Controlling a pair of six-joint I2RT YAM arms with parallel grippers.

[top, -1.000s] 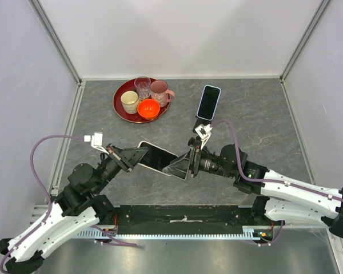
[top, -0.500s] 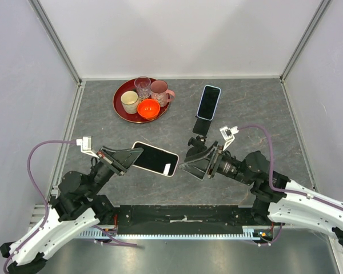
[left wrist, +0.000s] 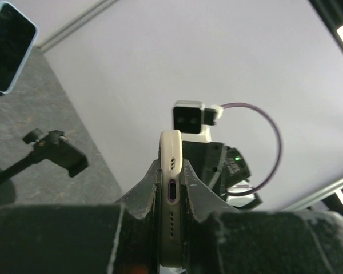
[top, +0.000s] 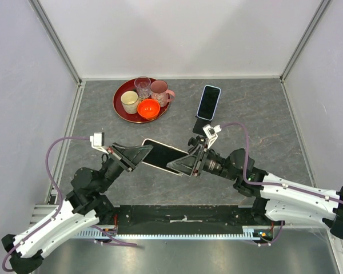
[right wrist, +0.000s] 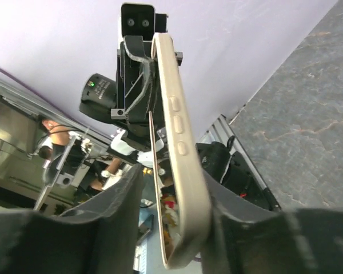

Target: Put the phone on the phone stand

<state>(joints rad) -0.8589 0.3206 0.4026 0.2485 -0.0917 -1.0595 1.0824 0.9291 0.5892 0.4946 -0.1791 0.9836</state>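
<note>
The phone (top: 162,155), in a cream case, hangs above the table's middle between both arms. My left gripper (top: 143,153) is shut on its left end; the left wrist view shows the phone's port edge (left wrist: 171,171) clamped between the jaws of that gripper (left wrist: 171,191). My right gripper (top: 175,164) straddles the right end. In the right wrist view the phone (right wrist: 180,148) leans against one finger of that gripper (right wrist: 174,191), with a gap to the other. The black phone stand (top: 201,127) (left wrist: 54,151) sits on the table just beyond.
A second phone in a light-blue case (top: 208,101) (left wrist: 8,45) is just behind the stand. A red tray (top: 119,103) at the back left carries cups and an orange bowl (top: 148,108). White walls close in the grey table.
Half a second ago my right gripper stood wide open, clear of the phone. It has since moved left over the phone's right end and narrowed. The left arm carried the phone slightly up and right.
</note>
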